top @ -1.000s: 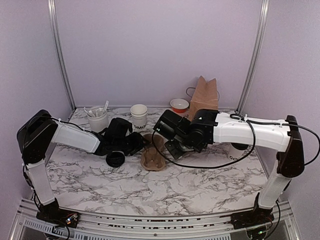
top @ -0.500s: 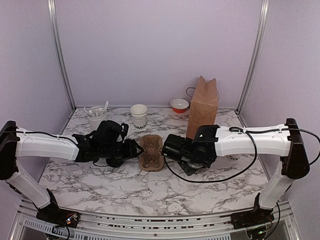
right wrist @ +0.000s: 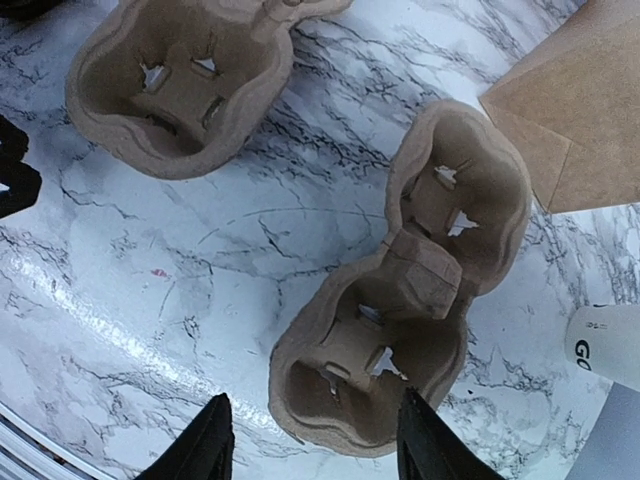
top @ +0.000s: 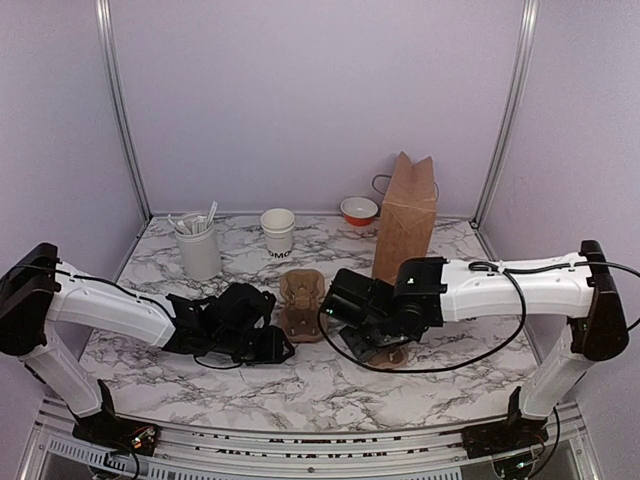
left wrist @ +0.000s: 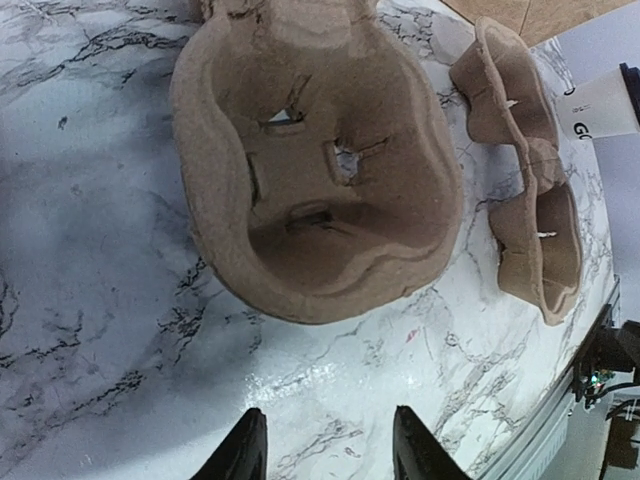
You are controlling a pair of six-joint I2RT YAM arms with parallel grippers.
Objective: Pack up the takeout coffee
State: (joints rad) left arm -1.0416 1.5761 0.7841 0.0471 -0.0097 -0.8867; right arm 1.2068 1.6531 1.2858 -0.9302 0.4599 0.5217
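Splitting of the stack is done: 1st tray (top: 300,300) sits mid-frame in the top view, 2nd tray (right wrist: 400,290) lies below the right gripper (right wrist: 315,445), whose fingers have just spread. Left gripper (left wrist: 325,455) is apart too, empty. Coffee cup (right wrist: 608,345) waits at lower right of the right wrist view, unpacked.

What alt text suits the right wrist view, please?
One brown moulded-pulp cup carrier lies on the white marble table under the open right gripper, a second carrier top left. A brown paper bag and white lettered paper cup edge the right.
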